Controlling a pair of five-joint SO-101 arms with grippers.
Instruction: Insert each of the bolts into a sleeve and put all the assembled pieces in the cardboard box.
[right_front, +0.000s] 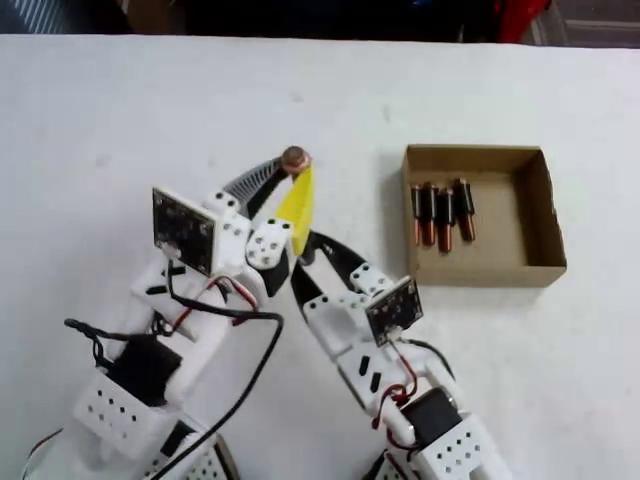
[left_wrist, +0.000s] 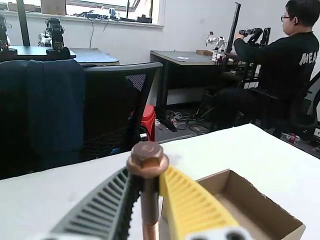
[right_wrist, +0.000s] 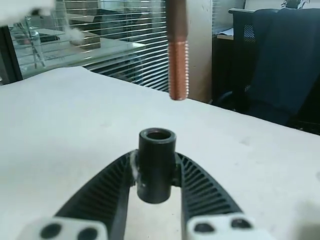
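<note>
Over the middle of the desk (right_front: 120, 110), the left pincer (left_wrist: 148, 182) clamps a copper bolt (left_wrist: 147, 156) upright, its threaded tip hanging just above the black sleeve (right_wrist: 157, 150) that the right pincer (right_wrist: 156, 170) grips. Lowered off-centre (the tip sits a little to one side of the bore in the right wrist view), it could catch the rim and tip the sleeve loose; the cardboard box (right_front: 545, 215), further right, holds four assembled pieces (right_front: 442, 215).

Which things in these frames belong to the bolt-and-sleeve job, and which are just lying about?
Job:
- bolt in the left gripper
- sleeve in the right gripper
- cardboard box
- assembled pieces inside it

Lying about:
- office chair
- dark jacket draped over it
- desk
- window blinds
</note>
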